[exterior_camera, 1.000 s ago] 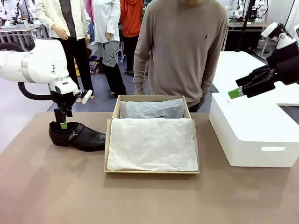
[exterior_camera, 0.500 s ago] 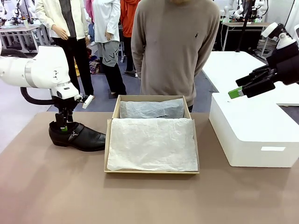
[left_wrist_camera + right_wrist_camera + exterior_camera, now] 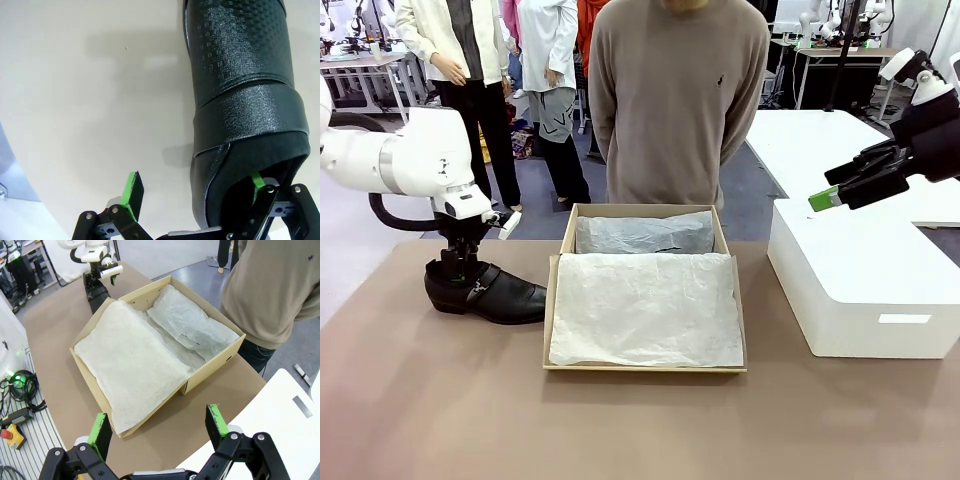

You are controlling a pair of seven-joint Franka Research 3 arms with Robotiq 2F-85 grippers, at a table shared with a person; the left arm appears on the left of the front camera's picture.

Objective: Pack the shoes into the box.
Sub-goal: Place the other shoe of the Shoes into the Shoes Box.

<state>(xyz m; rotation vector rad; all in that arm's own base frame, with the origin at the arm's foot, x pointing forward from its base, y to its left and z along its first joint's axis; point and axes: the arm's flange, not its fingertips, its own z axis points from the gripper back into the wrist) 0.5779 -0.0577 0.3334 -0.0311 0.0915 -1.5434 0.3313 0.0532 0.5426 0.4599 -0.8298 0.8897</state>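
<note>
L gripper (image 3: 455, 262) straddling heel rim of shoe (image 3: 495, 293), jaws apart: one finger inside opening, other outside. Shoe lying on table just left of box (image 3: 645, 369), toe pointing at it. R gripper (image 3: 832, 187) hanging over white box (image 3: 860, 290), jaws wide apart, holding nothing.

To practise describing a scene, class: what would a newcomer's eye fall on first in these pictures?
A glossy black leather dress shoe lies on the left part of the brown table, with the left gripper open astride its heel rim, one finger inside it. At the centre sits a tan cardboard shoebox lined with white tissue paper, with a person in a beige sweater standing behind it.
</note>
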